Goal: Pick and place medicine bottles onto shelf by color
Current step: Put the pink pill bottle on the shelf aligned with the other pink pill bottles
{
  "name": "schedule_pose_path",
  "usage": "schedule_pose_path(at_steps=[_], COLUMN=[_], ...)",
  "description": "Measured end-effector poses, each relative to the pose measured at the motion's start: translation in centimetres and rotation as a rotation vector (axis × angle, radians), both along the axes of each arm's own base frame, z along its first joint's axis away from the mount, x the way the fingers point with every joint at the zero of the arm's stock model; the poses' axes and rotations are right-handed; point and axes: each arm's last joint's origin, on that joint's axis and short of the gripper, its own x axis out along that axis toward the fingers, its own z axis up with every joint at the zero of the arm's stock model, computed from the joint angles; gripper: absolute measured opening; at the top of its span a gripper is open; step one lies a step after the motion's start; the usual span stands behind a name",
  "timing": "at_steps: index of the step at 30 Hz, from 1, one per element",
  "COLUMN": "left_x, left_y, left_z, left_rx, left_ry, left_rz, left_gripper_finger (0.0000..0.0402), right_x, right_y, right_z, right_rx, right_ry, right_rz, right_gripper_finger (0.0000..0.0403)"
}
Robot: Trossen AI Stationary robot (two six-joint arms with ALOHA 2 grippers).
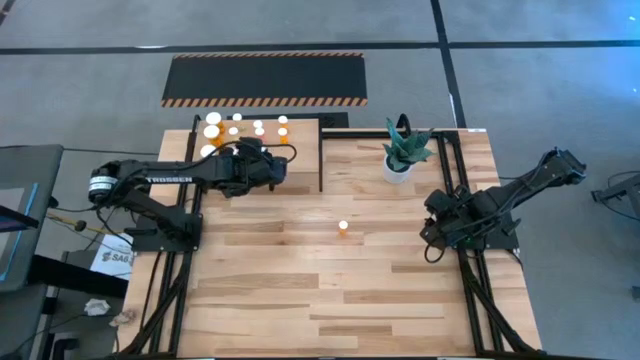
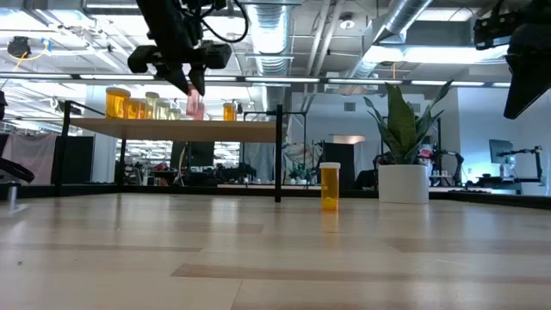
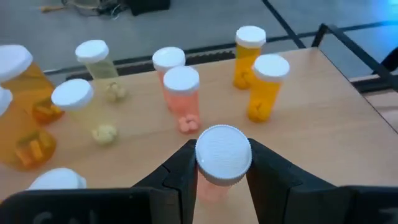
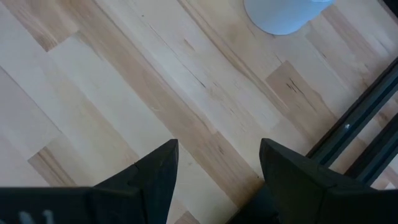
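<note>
- The left gripper (image 3: 222, 180) is clenched on a small pinkish-red medicine bottle with a round white cap (image 3: 222, 155), one dark finger on each side of the body just under the cap, the bottle's long axis upright.
- It hangs above the rectangular light-wood shelf (image 3: 323, 118), and in the low view the held bottle looks clear of the plank top rather than resting on it.
- Just ahead of the fingers stand two more pinkish-red bottles with white caps (image 3: 182, 93), close together; the nearer one is the closest neighbour to the held bottle.
- Beyond and to one side of those are two orange bottles (image 3: 266, 84); to the other side are pale yellowish bottles (image 3: 93, 62) and larger orange ones (image 3: 25, 112) at the edge of the wrist view.
- Judged from this, the placing turns on lowering the bottle straight down just short of the pink pair, keeping it upright.
- One orange white-capped bottle (image 1: 343, 227) stands upright on the wooden table (image 1: 300, 300), well apart from the shelf, between the two arms.
- The right gripper (image 4: 217, 180) waits with fingers spread and nothing between them, over bare table near the white pot with a green plant (image 1: 398, 165).
</note>
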Motion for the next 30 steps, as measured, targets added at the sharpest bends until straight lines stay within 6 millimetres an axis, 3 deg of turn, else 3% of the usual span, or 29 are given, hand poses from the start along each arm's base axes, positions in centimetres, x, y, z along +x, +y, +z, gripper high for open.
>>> schedule_pose_path(at_steps=[11, 30], left_x=[-0.6, -0.5], left_y=[0.0, -0.9], left_z=[-0.4, -0.3], left_rx=[-0.027, 0.010], left_ry=[-0.026, -0.005], left_rz=[0.079, 0.054], left_gripper_finger=[0.0100, 0.0100], right_x=[0.1, 1.9], right_y=[0.2, 1.1], right_z=[0.0, 0.4], right_rx=[0.031, 0.132], right_ry=[-0.003, -0.200], right_rz=[0.006, 0.009], right_gripper_finger=[0.0249, 0.0249])
